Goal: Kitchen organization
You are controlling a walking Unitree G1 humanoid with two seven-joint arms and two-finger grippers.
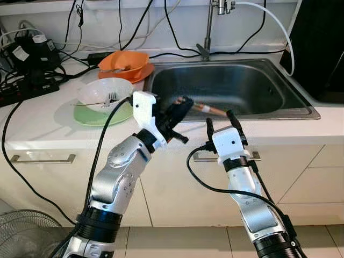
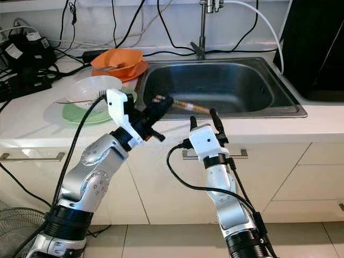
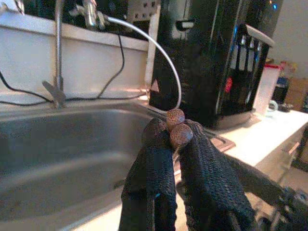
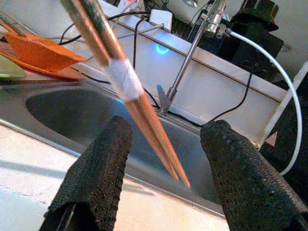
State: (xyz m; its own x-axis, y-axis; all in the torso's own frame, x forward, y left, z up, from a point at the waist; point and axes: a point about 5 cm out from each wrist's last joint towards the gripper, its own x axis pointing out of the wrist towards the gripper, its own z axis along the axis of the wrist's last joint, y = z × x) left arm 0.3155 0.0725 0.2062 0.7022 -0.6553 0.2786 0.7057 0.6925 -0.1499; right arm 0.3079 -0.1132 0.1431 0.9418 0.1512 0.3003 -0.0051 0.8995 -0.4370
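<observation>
White surface [image 1: 48, 126] runs across mid-frame, white cabinet fronts with metal bar handles [image 1: 43, 158] below. White backsplash wall [image 1: 177, 21] along top edge. Pale tiled floor [image 1: 193, 242] at bottom. Even daylight.

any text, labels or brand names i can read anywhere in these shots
None can be read.
White tags on the plugs: too small to tell whether they carry print.
Triangle mark on the black appliance: a sign, no letters legible.
White band on the chopsticks, held by the left gripper: blank.
Right gripper casing: no marking visible.
</observation>
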